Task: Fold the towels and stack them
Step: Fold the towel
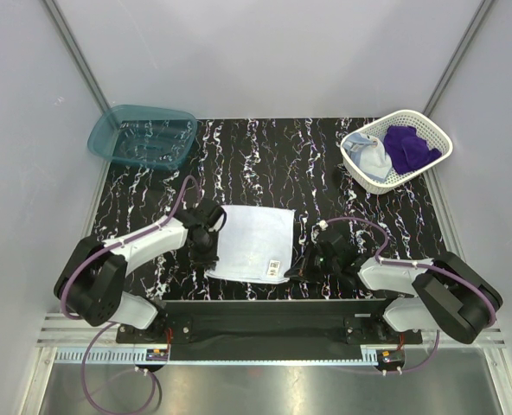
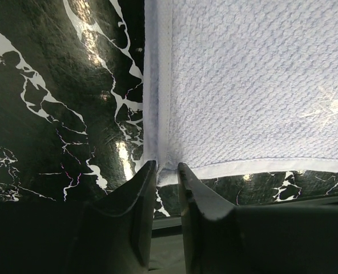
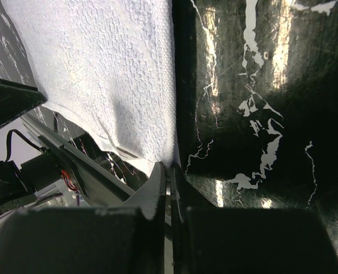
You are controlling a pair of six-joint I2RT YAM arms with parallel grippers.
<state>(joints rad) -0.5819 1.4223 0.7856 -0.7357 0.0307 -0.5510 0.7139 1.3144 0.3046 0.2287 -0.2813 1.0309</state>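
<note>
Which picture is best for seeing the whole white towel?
The top view is best: it shows the whole white towel spread flat on the table between the arms. The left wrist view shows only one corner at the left gripper. The right wrist view shows only an edge at the right gripper.
</note>
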